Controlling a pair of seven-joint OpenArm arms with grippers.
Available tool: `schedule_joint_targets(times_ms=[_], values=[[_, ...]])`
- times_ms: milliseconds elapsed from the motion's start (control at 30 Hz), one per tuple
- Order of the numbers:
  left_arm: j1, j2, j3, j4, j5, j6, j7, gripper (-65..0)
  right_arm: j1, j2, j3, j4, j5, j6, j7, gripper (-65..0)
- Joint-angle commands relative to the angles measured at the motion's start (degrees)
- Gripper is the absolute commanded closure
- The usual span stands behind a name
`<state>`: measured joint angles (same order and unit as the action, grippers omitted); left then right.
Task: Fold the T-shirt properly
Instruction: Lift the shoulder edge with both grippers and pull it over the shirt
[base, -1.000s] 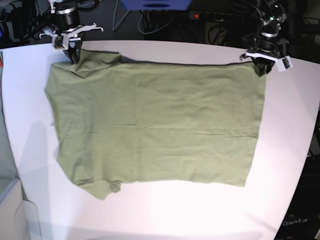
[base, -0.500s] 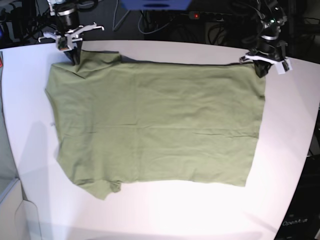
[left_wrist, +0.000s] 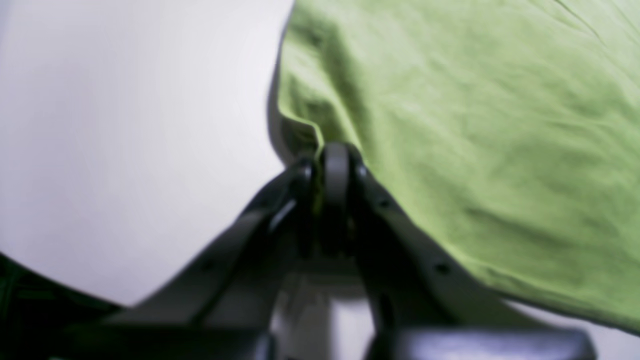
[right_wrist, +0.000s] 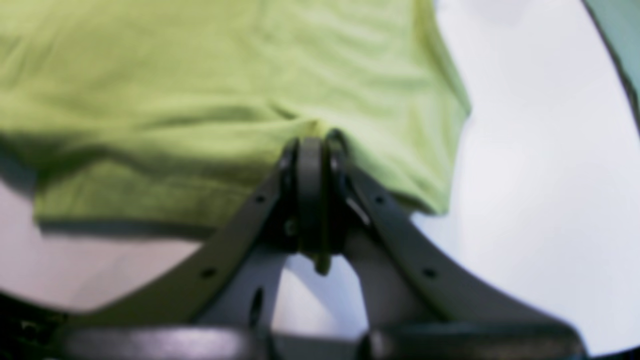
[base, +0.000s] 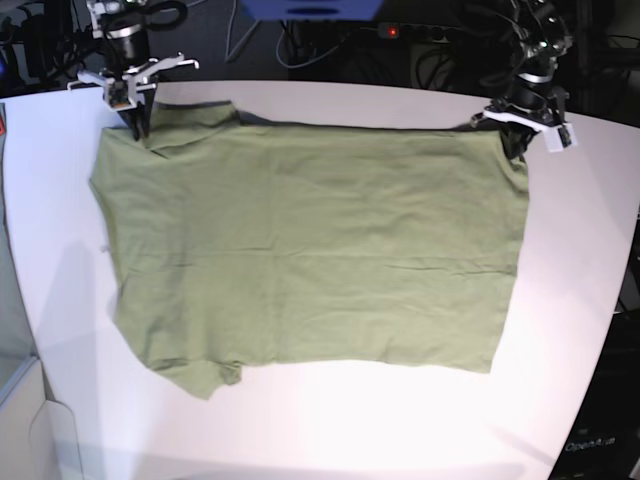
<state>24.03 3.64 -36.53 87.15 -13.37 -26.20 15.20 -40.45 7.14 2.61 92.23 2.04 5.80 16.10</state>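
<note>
The T-shirt (base: 310, 255) lay spread flat across the white worktop (base: 560, 330), sleeves toward the left of the base view, hem toward the right, only its far edge disturbed. Left hand (base: 522, 140) sat at the far-right corner of the cloth – its jaws had narrowed over the last second and were now pinched together on the fabric edge, which the left wrist view showed as a fold of green caught between the fingers (left_wrist: 336, 165). Right hand (base: 135, 115) at the far-left corner, by the sleeve, stayed clamped on the shirt as before; the right wrist view showed cloth bunched at its closed tips (right_wrist: 310, 155). Compared with a moment earlier both far corners had barely moved – the far edge looked taut between the two grips. Judgement: both grasps were secured, so the first fold, carrying the far edge toward the near edge, could begin; nothing folded yet.
</note>
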Motion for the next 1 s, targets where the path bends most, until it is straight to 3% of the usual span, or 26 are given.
schedule_joint_targets(times_ms=[0, 133, 367, 600, 967], values=[[0.45, -0.52, -0.17, 0.98, -0.13, -0.31, -0.3, -1.4, -0.56, 0.56, 0.25, 1.09, 0.29, 0.13, 1.44, -0.4], [0.19, -0.69, -0.17, 2.03, -0.13, -0.4, -0.3, -1.4, 0.49, 1.79, 0.16, 1.88, 0.11, 0.31, 1.0, -0.4], [-4.65, -0.34, -0.17, 2.03, -0.13, -0.31, -0.3, -1.4, 4.27, 3.9, 0.16, 6.72, 0.11, 0.31, -6.73, -0.4], [-9.04, -0.52, -0.08, 2.03, 0.4, -0.05, -0.21, -1.4, 8.49, 3.9, -0.02, 8.48, 0.11, 0.39, -12.27, -0.4], [-15.55, -0.69, -5.27, 2.03, 0.4, 0.04, 11.04, -1.4, 16.49, 5.13, -0.28, 8.13, 0.11, 0.39, -18.95, -0.4]])
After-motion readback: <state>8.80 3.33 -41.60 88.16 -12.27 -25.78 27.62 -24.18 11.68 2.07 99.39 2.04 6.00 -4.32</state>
